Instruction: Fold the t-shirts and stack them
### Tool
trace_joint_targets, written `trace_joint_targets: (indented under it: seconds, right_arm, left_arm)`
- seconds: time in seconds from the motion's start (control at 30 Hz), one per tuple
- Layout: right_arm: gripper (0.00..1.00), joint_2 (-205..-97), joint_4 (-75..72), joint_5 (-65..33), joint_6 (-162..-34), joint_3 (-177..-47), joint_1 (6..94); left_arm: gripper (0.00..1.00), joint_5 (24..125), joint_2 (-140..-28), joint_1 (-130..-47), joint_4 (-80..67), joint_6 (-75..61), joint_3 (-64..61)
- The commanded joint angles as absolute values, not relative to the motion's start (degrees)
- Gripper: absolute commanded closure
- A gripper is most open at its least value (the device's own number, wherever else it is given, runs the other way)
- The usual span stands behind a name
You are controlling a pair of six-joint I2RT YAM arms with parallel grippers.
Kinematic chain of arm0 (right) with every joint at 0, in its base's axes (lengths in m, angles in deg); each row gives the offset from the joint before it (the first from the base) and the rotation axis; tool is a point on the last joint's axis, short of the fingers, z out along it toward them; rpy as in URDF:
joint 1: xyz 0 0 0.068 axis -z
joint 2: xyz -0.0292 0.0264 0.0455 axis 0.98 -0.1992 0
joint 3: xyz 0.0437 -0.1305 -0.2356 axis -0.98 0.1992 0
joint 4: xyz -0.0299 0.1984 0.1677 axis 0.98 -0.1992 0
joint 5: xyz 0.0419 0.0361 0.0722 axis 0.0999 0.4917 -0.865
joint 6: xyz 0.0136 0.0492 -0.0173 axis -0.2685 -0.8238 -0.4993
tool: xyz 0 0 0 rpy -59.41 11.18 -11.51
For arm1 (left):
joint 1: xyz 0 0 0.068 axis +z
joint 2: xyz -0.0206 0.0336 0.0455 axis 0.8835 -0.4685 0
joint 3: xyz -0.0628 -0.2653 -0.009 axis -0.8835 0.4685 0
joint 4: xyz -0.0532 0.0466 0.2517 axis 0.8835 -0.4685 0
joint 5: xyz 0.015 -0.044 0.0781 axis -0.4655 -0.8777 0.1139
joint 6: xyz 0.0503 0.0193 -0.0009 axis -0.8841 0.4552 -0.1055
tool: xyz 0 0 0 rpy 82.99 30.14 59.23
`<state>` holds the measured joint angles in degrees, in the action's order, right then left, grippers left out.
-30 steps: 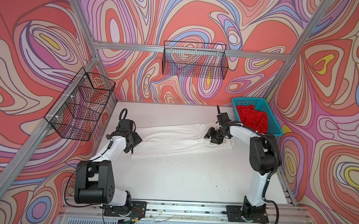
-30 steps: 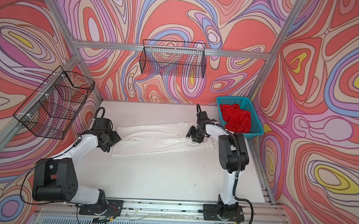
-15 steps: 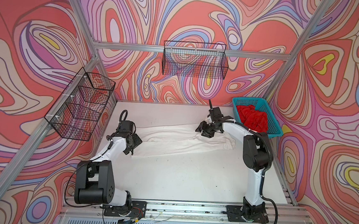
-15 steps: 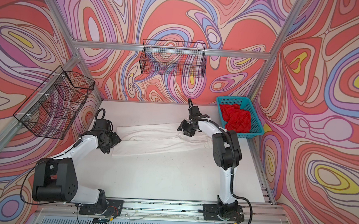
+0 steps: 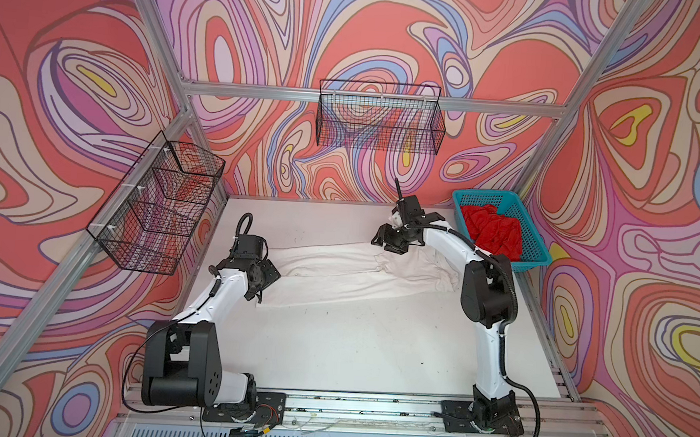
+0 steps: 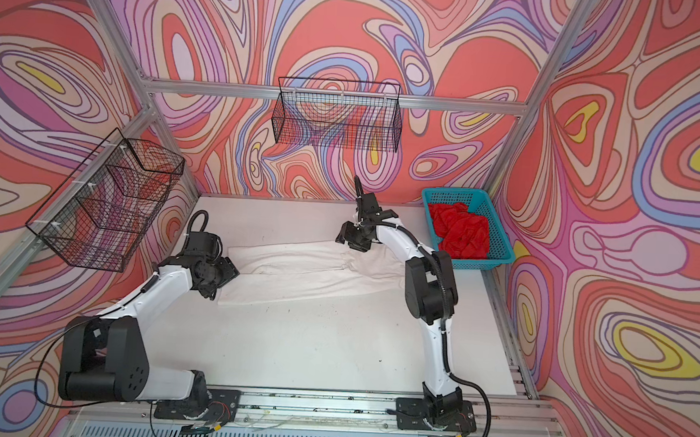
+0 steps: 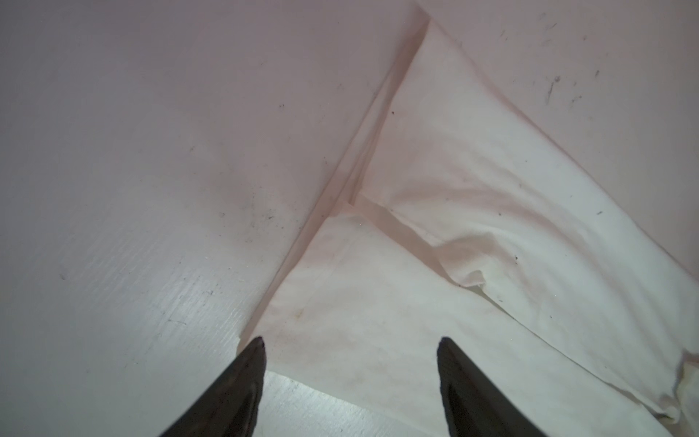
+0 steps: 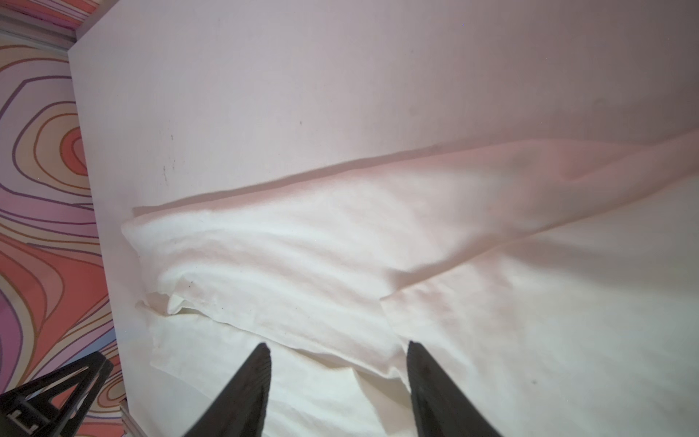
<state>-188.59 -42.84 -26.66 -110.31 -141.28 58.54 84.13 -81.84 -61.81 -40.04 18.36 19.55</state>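
The white t-shirt (image 5: pixel 353 271) (image 6: pixel 307 273) lies on the table as a long band, folded lengthwise, with a bunched end at the right. My left gripper (image 5: pixel 262 284) (image 6: pixel 220 280) hovers open at its left end. In the left wrist view the left gripper (image 7: pixel 350 340) has its fingertips either side of the cloth's corner (image 7: pixel 340 302), holding nothing. My right gripper (image 5: pixel 389 243) (image 6: pixel 349 241) is open over the shirt's far edge right of the middle. In its wrist view the right gripper (image 8: pixel 338 345) straddles a raised fold (image 8: pixel 302 302). The red t-shirt (image 5: pixel 492 235) (image 6: pixel 462 231) lies crumpled in the basket.
The teal lattice basket (image 5: pixel 534 262) (image 6: pixel 485 264) stands at the back right corner. A black wire basket (image 5: pixel 379 121) hangs on the back wall and another wire basket (image 5: pixel 157 207) on the left wall. The arms' mounting rail (image 5: pixel 349 406) runs along the front edge.
My right gripper has moved left and a little toward the back along the white shirt. The left arm has hardly moved.
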Motion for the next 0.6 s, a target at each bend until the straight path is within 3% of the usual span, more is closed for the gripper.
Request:
trace_joint_targets:
  seconds: [0.0, 0.27, 0.57]
  right_arm:
    - [0.39, -181.98, -46.82, -23.03, -108.97, -135.74, 62.25]
    - [0.43, -170.52, -50.33, -20.89, -107.01, -119.53, 69.27]
    - [0.5, -166.82, -46.57, -15.53, -107.64, -109.18, 73.1]
  left_arm:
    - [0.26, 82.63, -83.35, -64.66, -42.08, 17.91, 16.48]
    - [0.28, 78.9, -90.84, -68.65, -40.83, 17.89, 14.85]
    - [0.29, 79.25, -98.74, -68.83, -41.41, 14.24, 13.44]
